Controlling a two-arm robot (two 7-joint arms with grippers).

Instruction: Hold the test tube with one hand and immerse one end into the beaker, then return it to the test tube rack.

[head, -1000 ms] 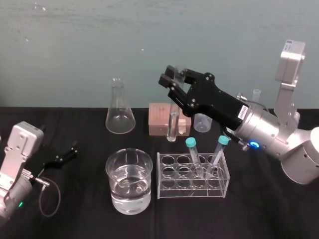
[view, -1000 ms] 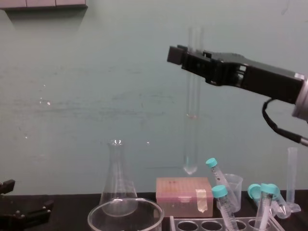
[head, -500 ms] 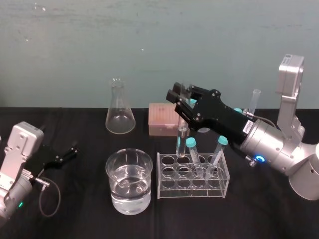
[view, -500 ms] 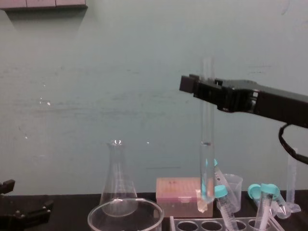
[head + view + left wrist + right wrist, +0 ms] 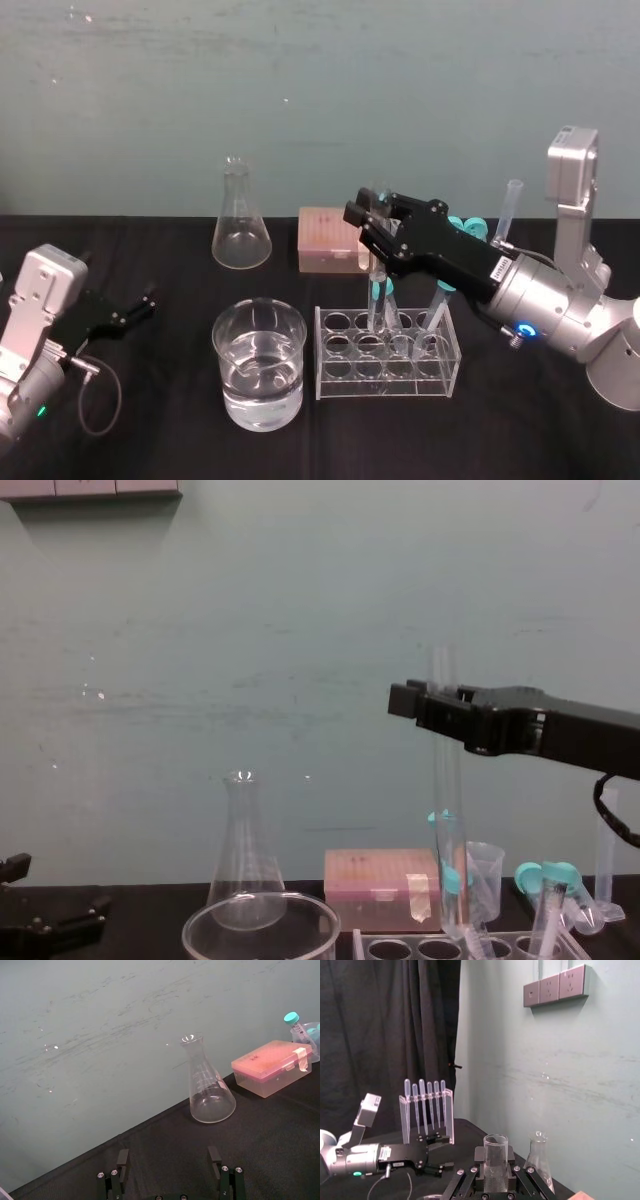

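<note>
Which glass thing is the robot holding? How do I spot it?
Find the clear plastic rack with round holes in the middle of the black table. Over its back row, the right arm's black end effector grips a long, slim, clear glass test tube, upright. Unlike the short plastic tubes beside it, it has no teal cap.

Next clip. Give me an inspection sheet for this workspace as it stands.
Surface: black-covered table.
Job's things: test tube upright, lower end at the rack back row; beaker part-filled with clear liquid, left of the rack.
Clutter: flask, pink box, capped tubes, measuring cup, cylinder.
Grippers: right gripper shut on the test tube above the rack; left gripper open, parked at the table's left.
Cables: loop by the left arm; lead under the right wrist.
Surroundings: teal wall, sockets, dark curtain, pipette stand.
</note>
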